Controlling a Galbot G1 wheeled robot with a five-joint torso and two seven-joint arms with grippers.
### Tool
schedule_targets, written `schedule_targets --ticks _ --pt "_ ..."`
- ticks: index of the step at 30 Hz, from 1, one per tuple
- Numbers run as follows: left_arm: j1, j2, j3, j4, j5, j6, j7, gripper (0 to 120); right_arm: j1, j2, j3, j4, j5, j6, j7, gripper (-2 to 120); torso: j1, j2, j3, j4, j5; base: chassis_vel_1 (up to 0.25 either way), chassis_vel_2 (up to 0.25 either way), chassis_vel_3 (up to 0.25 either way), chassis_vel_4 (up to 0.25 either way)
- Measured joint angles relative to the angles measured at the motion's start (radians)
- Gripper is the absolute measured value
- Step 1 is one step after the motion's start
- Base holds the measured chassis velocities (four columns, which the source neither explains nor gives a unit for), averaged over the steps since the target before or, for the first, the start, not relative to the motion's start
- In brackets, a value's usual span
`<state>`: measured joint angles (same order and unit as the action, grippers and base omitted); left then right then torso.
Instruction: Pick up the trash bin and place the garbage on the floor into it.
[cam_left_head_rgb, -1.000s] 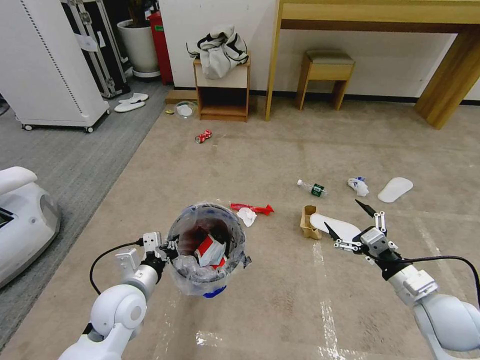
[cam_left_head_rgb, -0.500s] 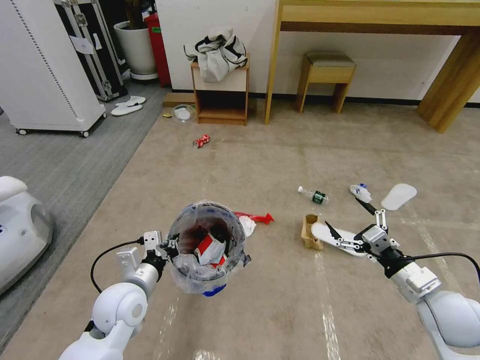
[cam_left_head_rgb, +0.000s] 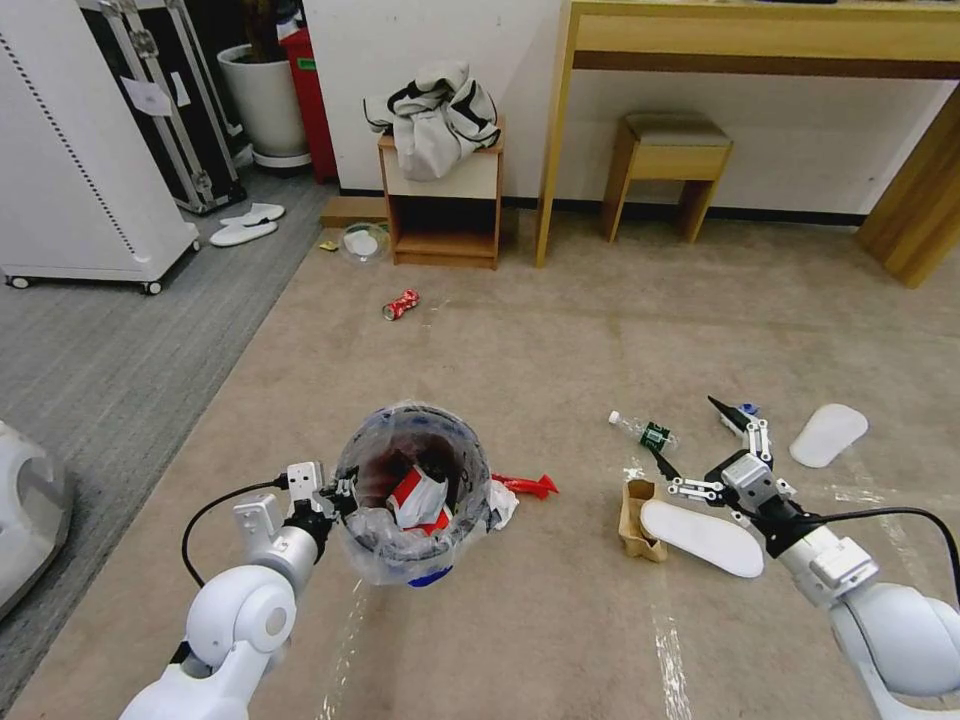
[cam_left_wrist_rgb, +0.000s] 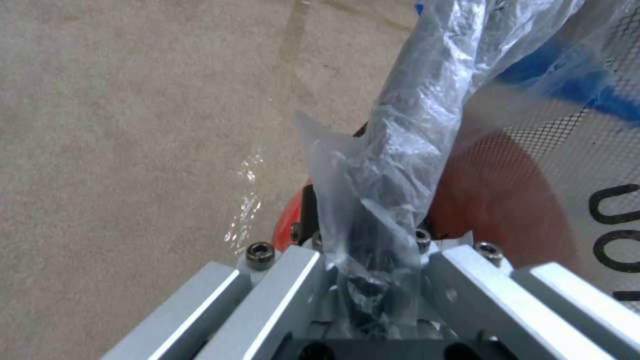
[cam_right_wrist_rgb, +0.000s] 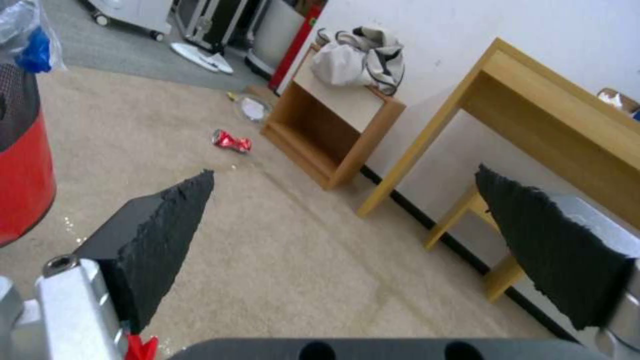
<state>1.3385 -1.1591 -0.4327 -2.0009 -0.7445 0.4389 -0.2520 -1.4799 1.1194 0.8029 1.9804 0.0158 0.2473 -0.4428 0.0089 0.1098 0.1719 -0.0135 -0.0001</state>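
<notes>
I'm holding the small round blue-and-red plastic-lined trash bin off the beige carpet floor, left claw clamped on its rim; right claw spread wide above the green-label clear bottle & flat white slipper — I'm aiming to descend centred

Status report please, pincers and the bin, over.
Left pincer shut on trash bin rim, bin held up. Right pincer open, empty, above bottle and slipper. Nothing blocking.

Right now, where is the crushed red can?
In the head view the crushed red can lies on the beige carpet well ahead of the robot, left of centre, just before the small wooden cabinet and near a clear bowl.
</notes>
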Motion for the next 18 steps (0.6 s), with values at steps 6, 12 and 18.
schedule_targets --ticks 6,12,18 --pt "0.003 -0.001 -0.001 0.000 0.002 0.000 0.000 1 -0.009 0.006 0.003 -0.008 -0.001 0.013 -0.003 100 0.000 0.000 0.000 0.0003 0.0001 0.018 -0.022 -0.013 0.021" --pt "-0.002 -0.001 -0.004 0.007 0.012 0.000 0.000 1 -0.026 0.005 0.012 -0.029 -0.006 0.035 -0.014 100 0.000 0.000 0.000 0.0002 0.0002 0.000 0.000 0.000 0.000" --pt "-0.010 -0.002 -0.020 0.018 0.015 -0.004 -0.001 1 -0.036 -0.002 0.016 -0.040 -0.005 0.039 -0.029 100 0.000 0.000 0.000 0.0002 0.0001 0.000 0.000 0.000 0.000"
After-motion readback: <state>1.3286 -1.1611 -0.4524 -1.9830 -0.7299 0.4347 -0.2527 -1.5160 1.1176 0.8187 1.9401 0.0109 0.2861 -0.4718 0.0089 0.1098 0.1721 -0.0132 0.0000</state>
